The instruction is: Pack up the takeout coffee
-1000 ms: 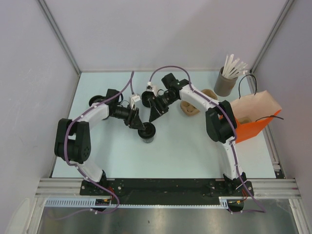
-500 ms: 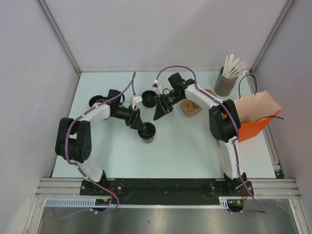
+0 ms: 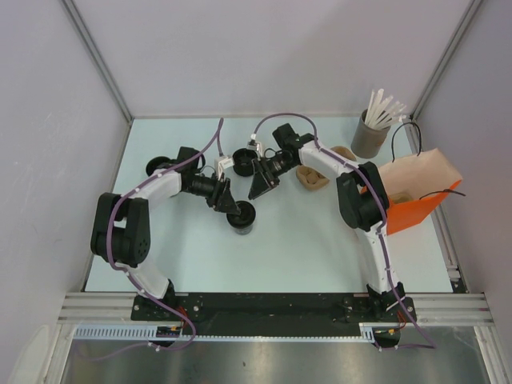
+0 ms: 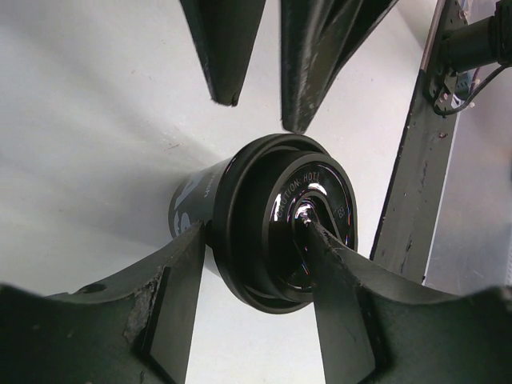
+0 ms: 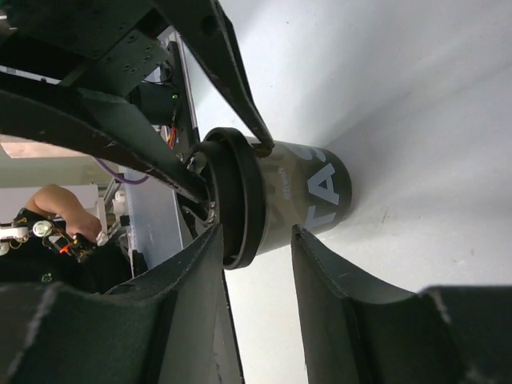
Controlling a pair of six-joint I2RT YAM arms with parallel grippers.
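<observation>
**Two-arm approach to the cup.** The takeout coffee (image 3: 242, 216) is standing upright on the table (image 3: 304, 248), left of centre. Its black lid (image 4: 320, 188) is seated on it, and it is well apart from the orange bag (image 3: 416, 212) at the right edge.

The left arm (image 3: 152, 190) is reaching in from the left, with its elbow bent out to the left and its forearm sloping down to the cup. The left gripper (image 4: 254, 228) is part open around the lid. One finger is lying against the outside of the rim, and the other is resting on the lid's top near its centre.

The right arm (image 3: 324, 162) is stretching leftward across the table, with its wrist angling down at the cup's far side. The right gripper (image 5: 256, 232) is holding nothing. Its jaws are standing apart, with the tips just beside the cup wall at the lid's rim.
</observation>
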